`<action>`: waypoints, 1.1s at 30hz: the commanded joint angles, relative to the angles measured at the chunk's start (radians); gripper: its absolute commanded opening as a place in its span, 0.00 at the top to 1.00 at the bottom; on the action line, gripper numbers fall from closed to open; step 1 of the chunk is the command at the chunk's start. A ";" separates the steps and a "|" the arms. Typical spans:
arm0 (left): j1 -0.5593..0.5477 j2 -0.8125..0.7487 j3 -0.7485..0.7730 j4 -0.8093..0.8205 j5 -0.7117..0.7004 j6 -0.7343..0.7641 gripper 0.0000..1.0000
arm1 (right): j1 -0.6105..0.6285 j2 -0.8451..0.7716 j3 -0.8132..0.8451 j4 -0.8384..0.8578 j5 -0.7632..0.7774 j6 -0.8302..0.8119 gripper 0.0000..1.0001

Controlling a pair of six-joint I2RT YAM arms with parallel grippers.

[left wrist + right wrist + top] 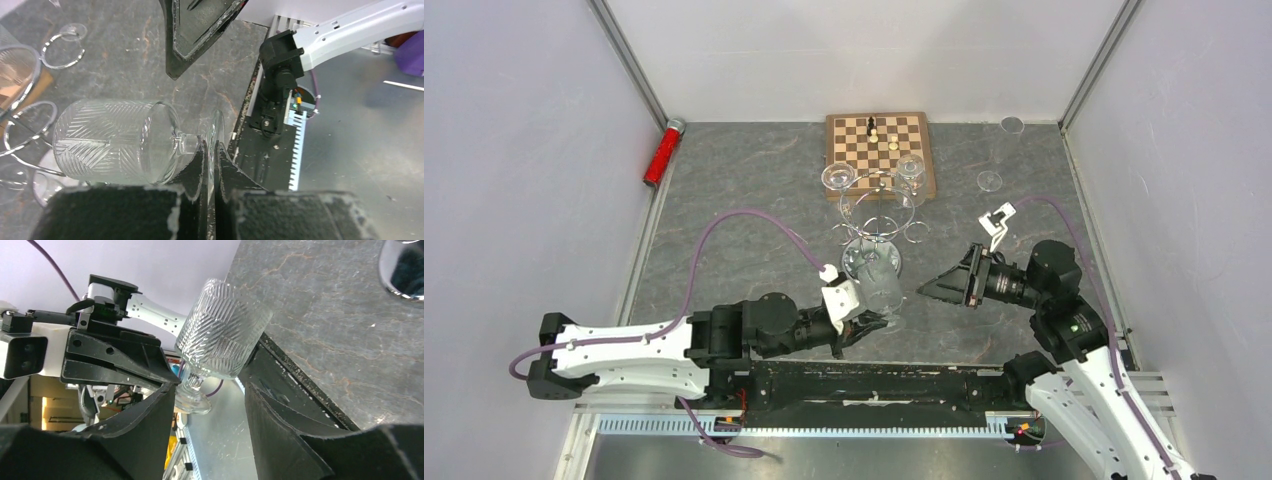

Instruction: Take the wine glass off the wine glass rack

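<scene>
The glass (880,285) is held tilted on its side just near of the rack (876,215), bowl toward the rack's mirrored base, between the two arms. Whether the rim clears the wire I cannot tell. The left claw (212,167) has it by the foot, its black jaws closed almost together with the thin round foot edge-on between them (a narrow hold for something this slick). The right claw (210,390) is part open and empty, aimed at the bowl from the right.

I'd judge the glass light, rigid, brittle and slippery. It is clear pressed glass with a herringbone-ribbed bowl, a short stem and a flat foot. The stem or ribbed bowl looks a surer hold than the foot's edge, which could pivot. The rack is smooth bent chrome wire, with two more glasses (836,177) on its far loops.
</scene>
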 commanded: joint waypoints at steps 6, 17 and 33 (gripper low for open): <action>-0.009 -0.075 -0.076 0.302 -0.034 0.205 0.98 | 0.119 0.059 0.000 0.120 0.014 0.078 0.43; -0.010 -0.120 -0.122 0.325 -0.007 0.208 0.98 | 0.300 0.130 -0.006 0.222 0.142 0.133 0.44; -0.010 -0.172 -0.168 0.364 0.041 0.197 0.98 | 0.462 0.209 -0.007 0.320 0.259 0.202 0.46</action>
